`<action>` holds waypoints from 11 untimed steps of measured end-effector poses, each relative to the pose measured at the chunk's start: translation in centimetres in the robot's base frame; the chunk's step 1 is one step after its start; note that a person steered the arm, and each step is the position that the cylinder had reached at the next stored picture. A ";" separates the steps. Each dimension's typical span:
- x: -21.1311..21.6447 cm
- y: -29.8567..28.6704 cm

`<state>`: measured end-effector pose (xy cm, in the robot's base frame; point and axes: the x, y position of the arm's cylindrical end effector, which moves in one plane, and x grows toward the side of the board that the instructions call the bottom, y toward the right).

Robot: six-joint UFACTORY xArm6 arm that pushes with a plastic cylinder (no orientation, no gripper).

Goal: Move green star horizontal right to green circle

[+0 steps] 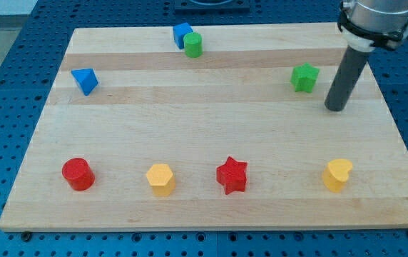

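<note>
My tip [337, 108] rests on the wooden board [190, 143] near the view's right edge, just to the right of the green star [304, 77] and slightly lower than it, with a sliver of bare wood between the two; there is no pincer here to be released or clenched, only a plain dark rod that grasps nothing and is not touching any block. The green star sits in the upper right part of the board; the green circle [193, 44] stands well apart from it, toward the view's top and left of centre, pressed against a blue block [182, 33] of unclear shape just behind it. As I judge it, the star is already on the circle's right side but noticeably lower, so it is not level with the circle; what is left is to nudge it toward the view's top until the two line up, and perhaps closer; from where the tip stands, it would need to get below the star first. Farther out, a blue block with angled faces [85, 81] lies at the left; along the bottom run a red cylinder [78, 173], a yellow hexagon-like block [160, 178], a red star [232, 175] and a yellow heart-like block [337, 175].
</note>
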<state>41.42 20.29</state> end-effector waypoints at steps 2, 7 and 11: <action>-5.5 -2.4; -7.5 -9.3; -10.3 -8.0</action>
